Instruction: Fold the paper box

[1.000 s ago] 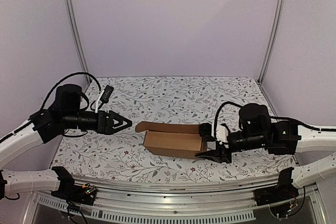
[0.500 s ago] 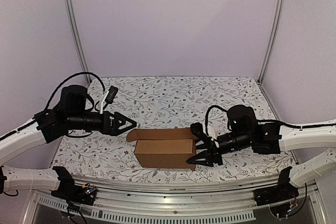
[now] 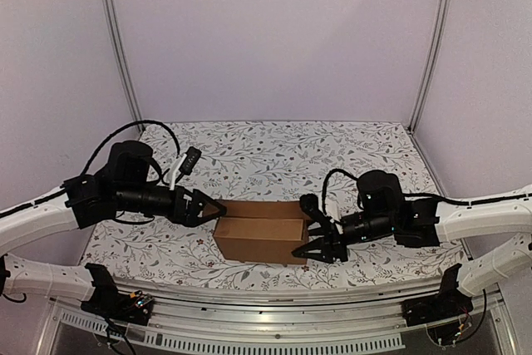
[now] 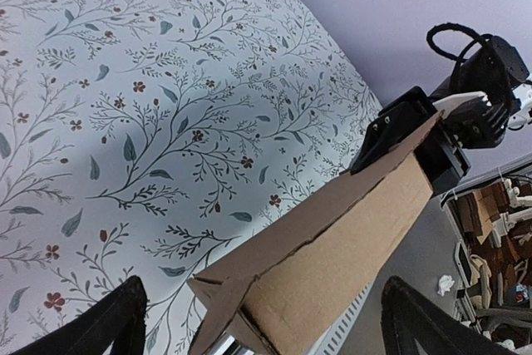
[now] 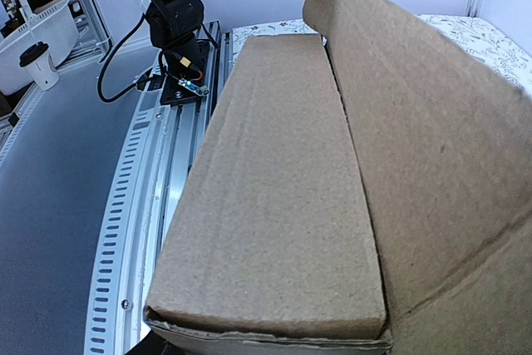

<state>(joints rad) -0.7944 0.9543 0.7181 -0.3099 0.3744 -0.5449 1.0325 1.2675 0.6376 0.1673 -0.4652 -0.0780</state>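
The paper box [image 3: 259, 239] is above the flower-printed table [image 3: 274, 151], near its front edge and about midway between the two arms. It lies lengthwise, one end toward each arm. It is a small brown carton, and a long flap [image 5: 416, 122] stands up at a slant along its far top edge.

The left gripper [image 3: 214, 209] comes in level from the left and points at the box's left end. Its jaws are spread wide. In the left wrist view the two dark fingers [image 4: 108, 326] sit at the bottom corners of the picture with the corner of the carton poking in between them. They hold nothing, and I cannot tell whether either finger touches the cardboard.

The right gripper [image 3: 309, 229] reaches in from the right, well above the table. Its jaws are about half open and straddle the box's right end. One finger is at the far top corner and the other at the near bottom corner. They lie right against the cardboard edges, but I cannot tell from here whether they press on it. Its wrist camera sees almost only cardboard, the top panel and the flap rising to the right.
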